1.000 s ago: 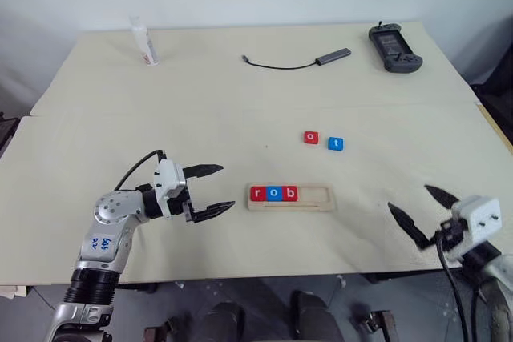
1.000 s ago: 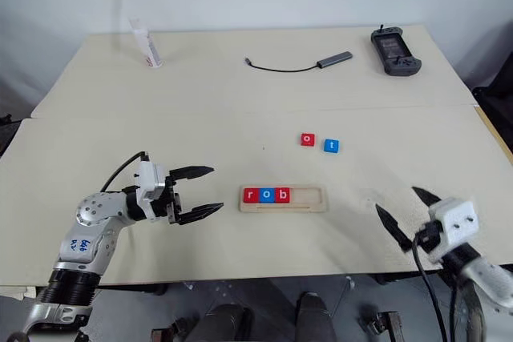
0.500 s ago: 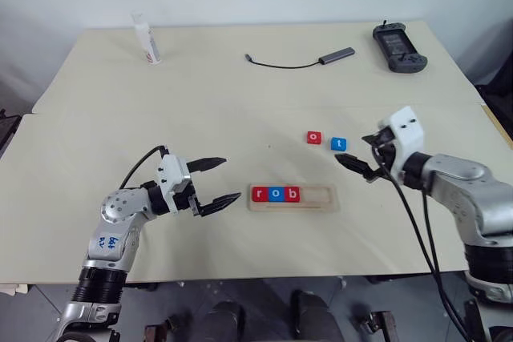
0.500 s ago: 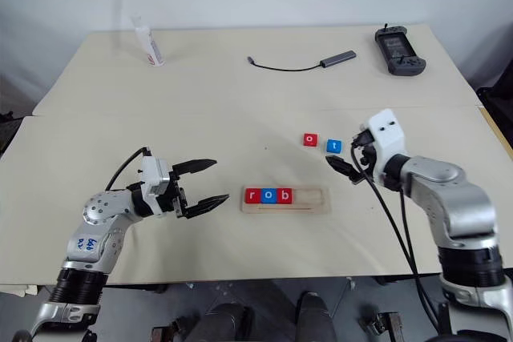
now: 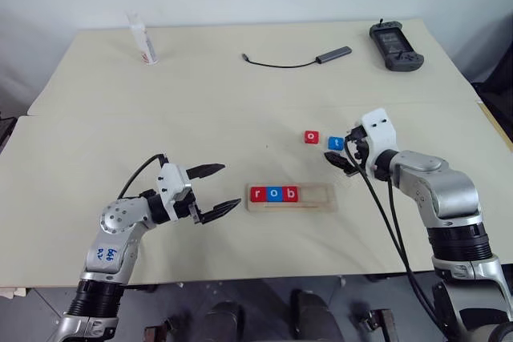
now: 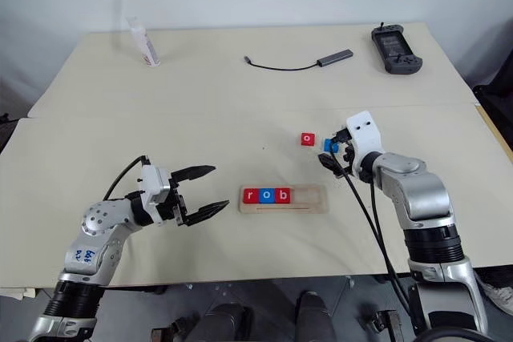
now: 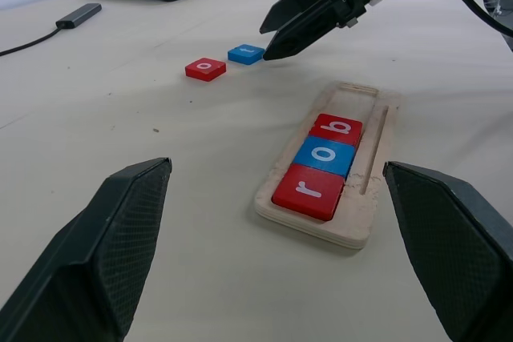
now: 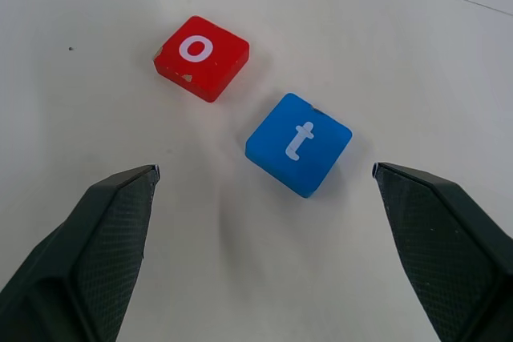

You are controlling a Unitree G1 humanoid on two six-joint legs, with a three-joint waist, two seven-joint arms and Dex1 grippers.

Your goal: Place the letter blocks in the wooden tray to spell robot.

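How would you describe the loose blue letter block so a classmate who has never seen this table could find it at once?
Start at the wooden tray near the table's front edge, which holds three blocks spelling "rob". Just beyond its right end, two loose blocks lie side by side on the bare table, right in front of the right tool. Yours is the blue block with a white "t"; its neighbour, the red block, shows an "o".
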